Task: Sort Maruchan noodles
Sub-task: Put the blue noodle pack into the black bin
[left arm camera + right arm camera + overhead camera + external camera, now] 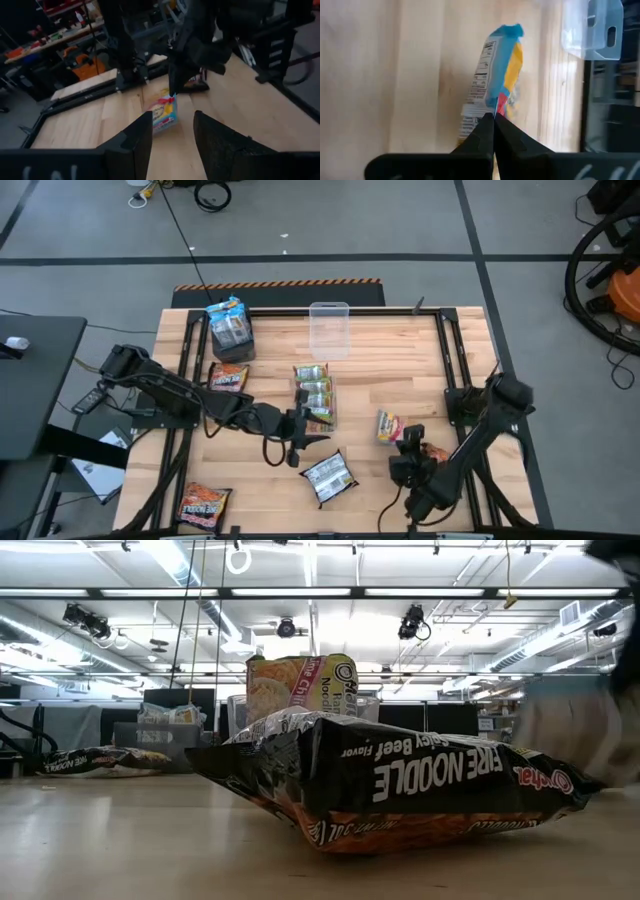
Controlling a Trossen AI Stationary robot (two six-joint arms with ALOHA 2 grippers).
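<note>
Maruchan packet (pixel 501 80), yellow with a blue end, pinched at one edge by the right gripper (pixel 493 116) above the table (pixel 400 365).
Only a thin seam sits between the clenched fingers, so the packet could slip or swing loose on the way to the dark back-left bin of matching packets. The left gripper (pixel 172 132) hangs released just beside the filled clear bin, near a silver packet (pixel 328 477); the two arms could collide there.

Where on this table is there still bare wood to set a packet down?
Free: the far-right stretch between the empty clear bin and the right rail, and the near-left wood beyond the dark packet. Crowded: the middle, around the filled bin and both grippers.
</note>
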